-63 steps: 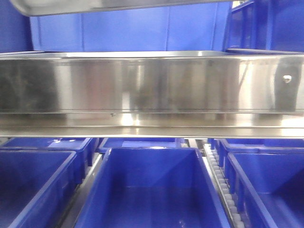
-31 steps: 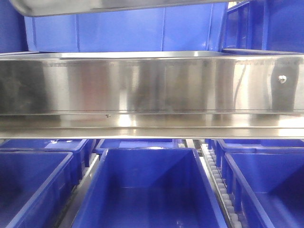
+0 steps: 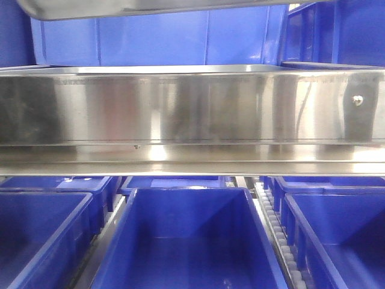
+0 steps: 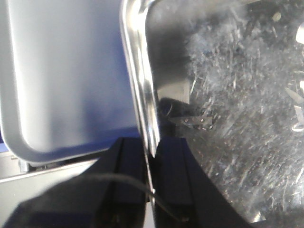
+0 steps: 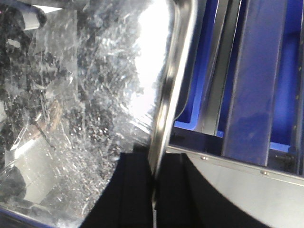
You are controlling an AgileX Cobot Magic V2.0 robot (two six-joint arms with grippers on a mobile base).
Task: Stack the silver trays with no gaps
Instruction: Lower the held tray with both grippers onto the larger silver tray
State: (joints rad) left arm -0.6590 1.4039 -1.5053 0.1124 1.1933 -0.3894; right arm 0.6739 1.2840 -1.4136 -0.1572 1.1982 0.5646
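A silver tray [image 4: 237, 95] with a scratched, shiny inside fills the right of the left wrist view. My left gripper [image 4: 152, 142] is shut on its thin rim. In the right wrist view the same kind of scratched tray [image 5: 85, 95] lies to the left, and my right gripper [image 5: 154, 159] is shut on its rim. A second silver tray [image 4: 61, 85], smooth and reflecting blue, lies to the left of the left gripper, lower down. At the very top of the front view a tray's edge [image 3: 150, 7] hangs; neither gripper shows there.
A long mirror-like steel band [image 3: 192, 108] with a screw [image 3: 358, 99] crosses the front view. Blue bins [image 3: 186, 241] stand below it and blue bins [image 3: 156, 39] behind it. A roller rail [image 3: 280, 235] runs between the bins. Blue bins [image 5: 259, 71] and steel rails lie right of the right gripper.
The band's screw and the bins below slid slightly left in the front view, then held still. The tray edge at the top crept a little to the right.
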